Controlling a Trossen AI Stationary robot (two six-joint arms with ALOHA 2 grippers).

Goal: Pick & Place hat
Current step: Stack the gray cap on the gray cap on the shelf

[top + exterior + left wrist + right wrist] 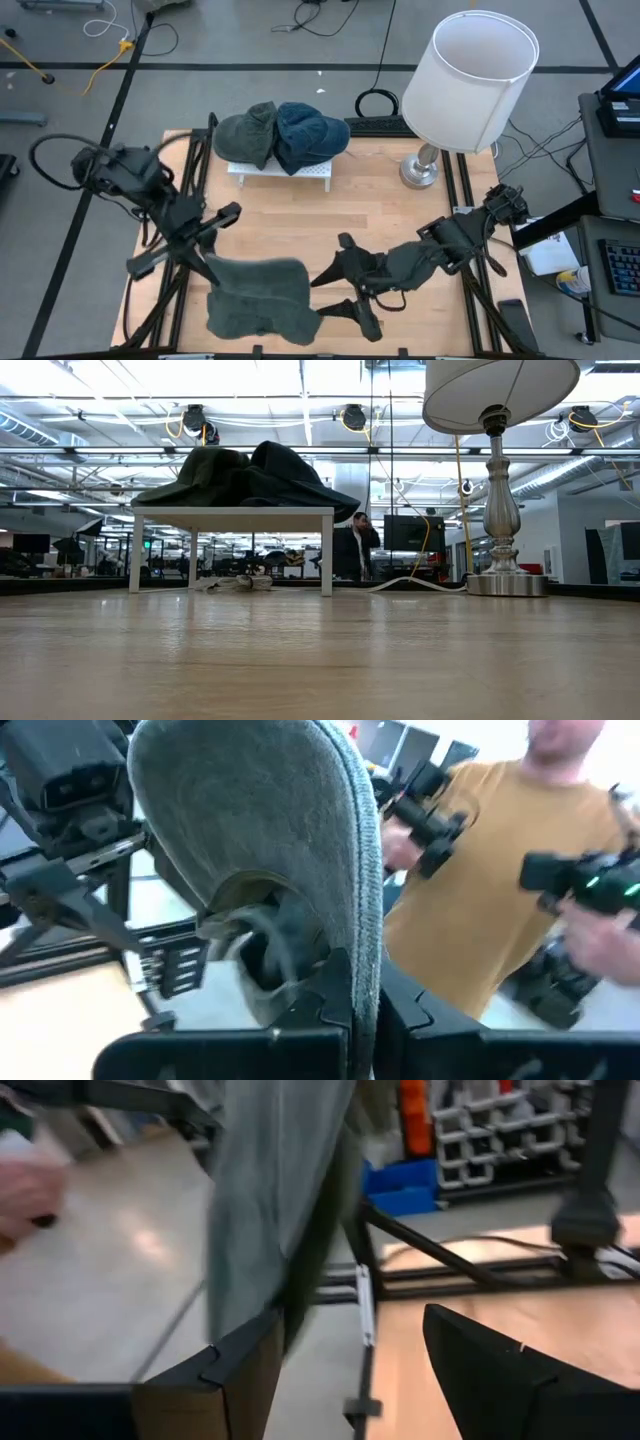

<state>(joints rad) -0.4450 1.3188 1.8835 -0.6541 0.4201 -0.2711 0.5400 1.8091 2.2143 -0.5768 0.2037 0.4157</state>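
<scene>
Surface (400, 215): pale wood top, bearing the rack, the lamp and both arms' reach.

Table lamp (470, 80): white drum shade on a metal base, far right corner; not involved.

Grey hat (255, 297): the task's thing, a brimmed cloth cap hanging at the near edge of the surface, between the two arms. Gripped by the left arm only, so the cloth droops from one pinch.

White rack (280, 172): low stand at the far middle, carrying a grey-green hat (248, 133) and a blue hat (310, 135) side by side, touching.

Left gripper (365, 1010): arm reaches in from the left, wrist angled toward the near edge; fingers closed on the grey hat's edge, cloth standing up between them in the wrist view.

Right gripper (345, 285): arm stretched out above the table from the right, wrist pointing left toward the hat; fingers spread apart and holding nothing, one finger (230, 1380) just beside the hanging cloth.

Person (480, 870): in a mustard shirt beyond the near edge, holding dark hand controllers.

Risks, as judged: the single thin pinch may slip, dropping the hat off the near edge; the open right fingers could snag the loose cloth.
</scene>
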